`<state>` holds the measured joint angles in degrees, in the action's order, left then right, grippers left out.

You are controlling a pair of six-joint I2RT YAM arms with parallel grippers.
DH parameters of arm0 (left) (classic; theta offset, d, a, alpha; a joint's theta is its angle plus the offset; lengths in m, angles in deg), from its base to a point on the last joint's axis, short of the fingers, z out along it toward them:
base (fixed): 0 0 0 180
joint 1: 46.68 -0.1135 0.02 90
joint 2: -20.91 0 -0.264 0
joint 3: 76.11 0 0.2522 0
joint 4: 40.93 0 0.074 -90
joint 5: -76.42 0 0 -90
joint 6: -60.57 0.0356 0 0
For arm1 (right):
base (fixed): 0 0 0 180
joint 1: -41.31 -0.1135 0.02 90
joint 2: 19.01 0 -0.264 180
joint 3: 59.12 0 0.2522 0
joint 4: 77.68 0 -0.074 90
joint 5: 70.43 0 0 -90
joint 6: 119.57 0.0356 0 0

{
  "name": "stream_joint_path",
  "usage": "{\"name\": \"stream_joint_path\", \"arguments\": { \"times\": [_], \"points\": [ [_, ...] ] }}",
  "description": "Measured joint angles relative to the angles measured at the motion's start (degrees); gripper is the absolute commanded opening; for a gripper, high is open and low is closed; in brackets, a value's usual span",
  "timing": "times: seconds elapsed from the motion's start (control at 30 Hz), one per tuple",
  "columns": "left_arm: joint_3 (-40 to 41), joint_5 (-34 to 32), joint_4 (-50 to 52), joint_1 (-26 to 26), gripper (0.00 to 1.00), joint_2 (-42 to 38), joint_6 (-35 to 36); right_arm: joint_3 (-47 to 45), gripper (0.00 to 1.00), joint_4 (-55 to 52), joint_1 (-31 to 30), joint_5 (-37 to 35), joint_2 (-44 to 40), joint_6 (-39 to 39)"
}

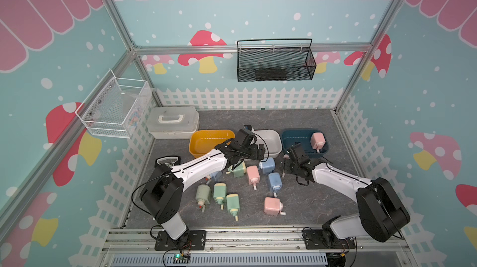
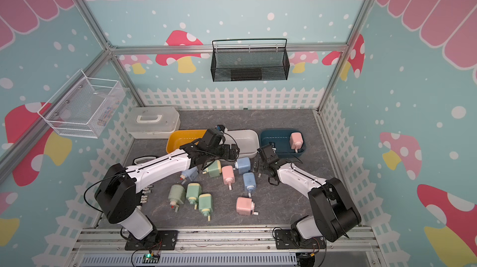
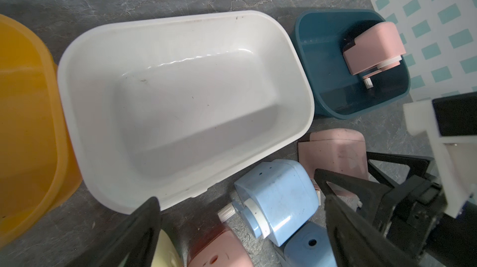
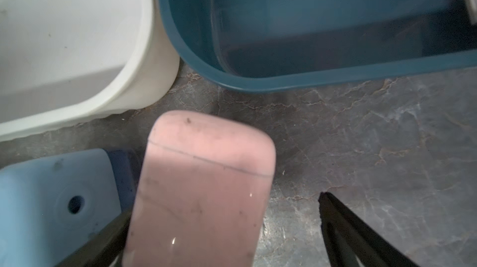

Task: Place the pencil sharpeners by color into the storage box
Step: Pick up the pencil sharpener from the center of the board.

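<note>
Sharpener [image 1: 317, 140] in rightmost bin [image 1: 290, 136], other sharpeners [image 1: 252, 174] scattered before three bins [image 1: 271, 137]

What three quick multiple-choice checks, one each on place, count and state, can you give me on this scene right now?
1. Where does the binned pink sharpener lie?
A. yellow bin
B. white bin
C. blue bin

2. How many open bins stand in the row?
A. two
B. three
C. four

3. How is the left claw?
A. open
B. shut on a green sharpener
C. out of view

Answers:
1. C: the pink sharpener sits inside the blue bin in both top views.
2. B: only the yellow, white and blue bins stand side by side.
3. A: its fingers stand wide apart in the left wrist view, gripping nothing.
</note>
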<state>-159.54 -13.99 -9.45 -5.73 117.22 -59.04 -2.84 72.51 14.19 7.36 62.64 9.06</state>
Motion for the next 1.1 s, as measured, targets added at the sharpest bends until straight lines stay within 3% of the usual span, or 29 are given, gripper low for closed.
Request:
{"name": "stream_joint_path", "arguments": {
  "times": [0.3,0.43,0.67,0.97,1.1],
  "points": [
    [0.0,0.0,0.0,0.0,0.99,0.2,0.0,-1.6,0.95,-0.4,0.3,-0.2,-2.4,-4.2],
    [0.0,0.0,0.0,0.0,0.99,0.2,-0.2,-4.0,0.77,-0.2,0.9,0.1,-4.7,-4.8],
    [0.0,0.0,0.0,0.0,0.99,0.3,-0.2,-5.2,0.81,0.6,1.3,1.4,-6.4,-6.8],
    [-0.2,0.1,0.0,0.0,0.99,0.4,-0.2,-3.3,0.82,1.9,1.3,4.1,-4.7,-16.7],
    [-0.2,0.0,0.0,0.0,0.99,0.4,-0.2,-1.8,0.66,2.1,1.8,3.6,-3.7,-20.1]
  ]
}}
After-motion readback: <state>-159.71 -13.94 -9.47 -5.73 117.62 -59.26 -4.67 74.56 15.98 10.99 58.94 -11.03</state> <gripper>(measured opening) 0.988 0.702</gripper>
